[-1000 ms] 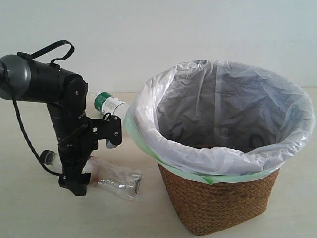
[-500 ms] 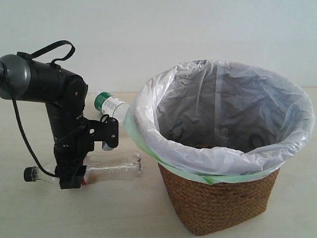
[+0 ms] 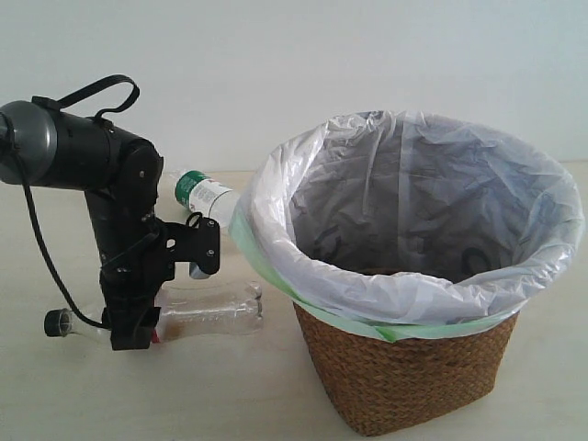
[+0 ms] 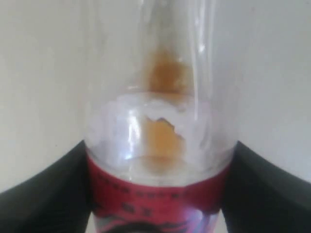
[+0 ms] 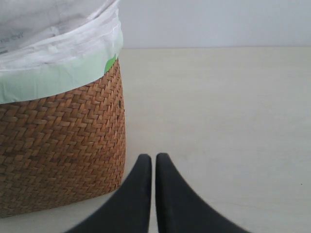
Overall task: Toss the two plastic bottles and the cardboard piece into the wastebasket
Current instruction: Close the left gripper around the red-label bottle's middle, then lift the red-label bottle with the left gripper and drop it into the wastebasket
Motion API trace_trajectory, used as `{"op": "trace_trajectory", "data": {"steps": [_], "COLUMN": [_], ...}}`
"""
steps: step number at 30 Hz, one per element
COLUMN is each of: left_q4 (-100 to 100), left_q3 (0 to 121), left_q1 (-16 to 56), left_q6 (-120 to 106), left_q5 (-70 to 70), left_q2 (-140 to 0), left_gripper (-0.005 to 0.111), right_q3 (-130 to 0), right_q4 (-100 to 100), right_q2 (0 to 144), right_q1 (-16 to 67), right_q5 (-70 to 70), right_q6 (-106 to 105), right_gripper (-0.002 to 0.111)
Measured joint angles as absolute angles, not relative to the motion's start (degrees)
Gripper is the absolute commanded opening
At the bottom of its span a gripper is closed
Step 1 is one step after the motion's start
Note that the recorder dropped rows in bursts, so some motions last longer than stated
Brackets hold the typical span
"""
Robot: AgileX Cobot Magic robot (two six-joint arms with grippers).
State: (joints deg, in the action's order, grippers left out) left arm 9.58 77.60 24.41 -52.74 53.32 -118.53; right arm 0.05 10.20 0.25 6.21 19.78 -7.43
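So, closest to us, the wastebasket (image 3: 404, 386) sits toward the near right of the bench (image 3: 83, 400). It's brown wicker with a whitish, green-tinged bag (image 3: 276, 216) folded over the rim, and we can't make out anything down in the shadow at the bottom. The right gripper (image 5: 153, 161) only shows in its own wrist camera. It is held well above bare bench just beside the wicker wall, not touching it, with its two dark fingers (image 5: 133, 194) pressed tip to tip. A bit further back, on the left half of the bench, the black-capped bottle (image 3: 216, 310) lies on its side. Its black cap (image 3: 57, 322) points at the left edge and its clear base points at the wastebasket, ending just short of it. The left gripper (image 3: 131, 333) reaches straight down and is clamped across that bottle at about half spread. In the wrist view we see a dark finger on each side hugging the red label (image 4: 155, 196). We can't say whether the bottle rests on the bench or is a hair off it. Behind the arm, close to the far edge of the bench, the green-and-white bottle (image 3: 207, 195) lies tilted. One end is hidden by the arm and the other runs up to the bag. Past that there's just the pale wall (image 3: 322, 55).
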Motion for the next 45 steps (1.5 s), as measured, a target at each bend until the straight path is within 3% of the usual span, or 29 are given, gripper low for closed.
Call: {"op": "trace_trajectory", "data": {"steps": [6, 7, 11, 12, 20, 32, 38, 45], "left_q4": [9.8, 9.8, 11.5, 12.47, 10.42, -15.04, -38.3, -59.02], "left_q3": [77.6, 77.6, 77.6, 77.6, 77.51, 74.95, 61.72, 48.79], "left_q1": [24.41, 24.41, 24.41, 24.41, 21.04, 9.9, -0.38, -1.98], "left_q6": [-52.62, -52.43, -46.73, -45.27, -42.62, -46.43, -59.21, -70.31], "left_q5": [53.32, 53.32, 53.32, 53.47, 54.81, 52.78, 42.71, 28.91], "left_q2": [-119.03, -119.03, -119.03, -119.03, -115.52, -94.66, -76.23, -64.01], "left_gripper": [0.049, 0.045, 0.007, 0.004, 0.004, 0.004, 0.004, 0.004], "right_q3": [0.05, 0.05, 0.05, 0.05, 0.05, 0.05, 0.05, 0.05], "right_q4": [10.2, 10.2, 10.2, 10.2, 10.2, 10.2, 10.2, 10.2], "right_q2": [0.25, 0.25, 0.25, 0.25, 0.25, 0.25, 0.25, 0.25], "right_q1": [6.21, 6.21, 6.21, 6.21, 6.21, 6.21, 6.21, 6.21], "right_q5": [19.78, 19.78, 19.78, 19.78, 19.78, 19.78, 19.78, 19.78], "right_q6": [-7.43, -7.43, -7.43, -7.43, -7.43, -7.43, -7.43, -7.43], "right_gripper": [0.0, 0.0, 0.0, 0.0, 0.0, 0.0, 0.0, 0.0]}}
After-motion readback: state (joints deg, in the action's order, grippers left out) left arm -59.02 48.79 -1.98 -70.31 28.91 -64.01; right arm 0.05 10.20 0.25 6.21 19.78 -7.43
